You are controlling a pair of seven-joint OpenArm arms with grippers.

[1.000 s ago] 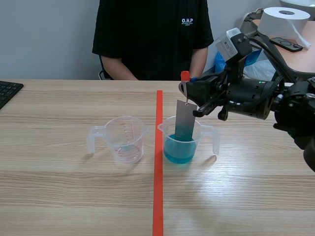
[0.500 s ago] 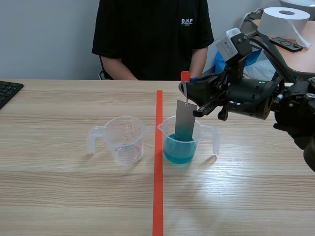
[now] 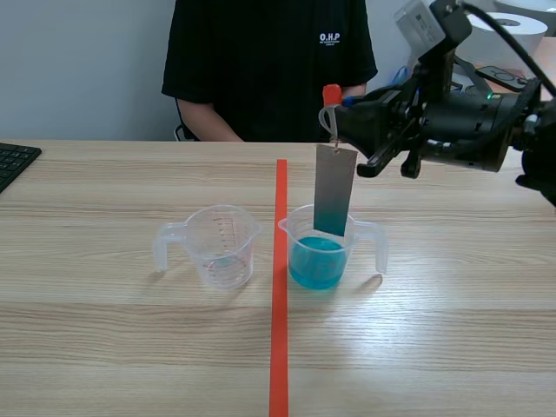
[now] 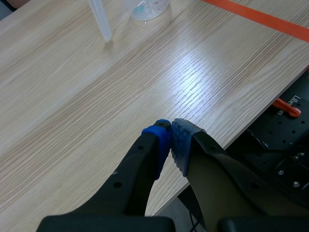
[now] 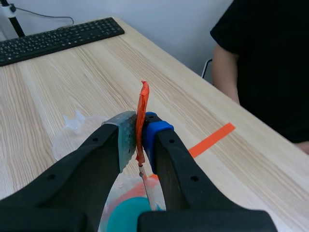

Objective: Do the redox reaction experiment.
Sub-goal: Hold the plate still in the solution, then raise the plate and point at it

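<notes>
A grey metal strip [image 3: 334,187] hangs from an orange-red clip [image 3: 331,94], and my right gripper [image 3: 340,122] is shut on that clip. The strip's lower end looks teal and sits at rim height of the clear measuring cup of blue liquid [image 3: 320,252], above the liquid. Seen from the right wrist, the clip [image 5: 142,116] is pressed between the pads of my right gripper [image 5: 140,124], with the blue liquid [image 5: 128,217] below. A second clear measuring cup [image 3: 221,248] stands left of the tape. My left gripper [image 4: 170,133] is shut on nothing near the table's front edge.
An orange-red tape line [image 3: 279,287] runs between the two cups. A person in a black shirt [image 3: 269,61] sits across the table. A keyboard [image 3: 13,161] lies at the far left edge. A paper roll [image 3: 504,35] stands on a side table behind my right arm.
My right gripper has risen with the clip, lifting the strip from deep in the blue liquid up to the cup's rim. The cups have not moved.
</notes>
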